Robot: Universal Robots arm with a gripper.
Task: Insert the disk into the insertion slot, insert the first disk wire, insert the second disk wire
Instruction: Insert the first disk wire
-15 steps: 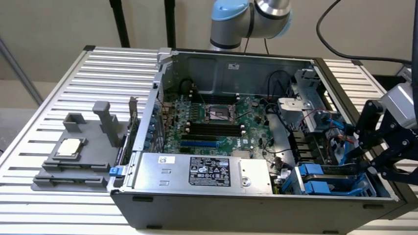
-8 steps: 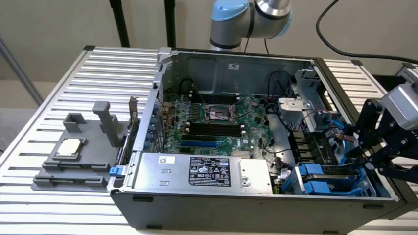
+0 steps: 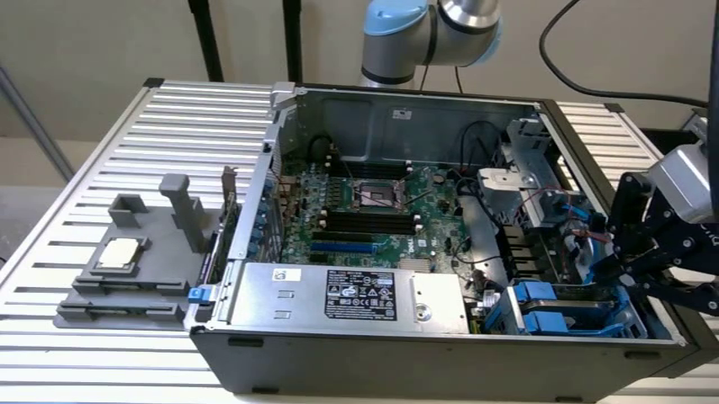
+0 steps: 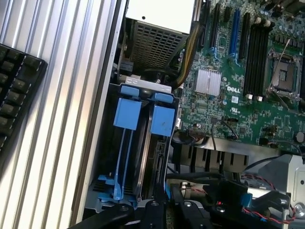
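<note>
The gripper (image 3: 631,273) is closed, fingers together, low inside the open computer case (image 3: 450,358), just above one end of the insertion slot (image 4: 143,84). I cannot tell if it pinches anything. The disk (image 4: 158,160) stands on its edge inside this slot in its blue carrier, and the motherboard (image 4: 248,95) lies just beside it.

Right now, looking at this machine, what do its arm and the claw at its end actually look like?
The arm is built of rounded silver-grey metal joints with light blue caps. A thick black cable loops beside it. At the wrist sits a silver-grey block, and the gripper on it is a black frame of angular linked bars.
</note>
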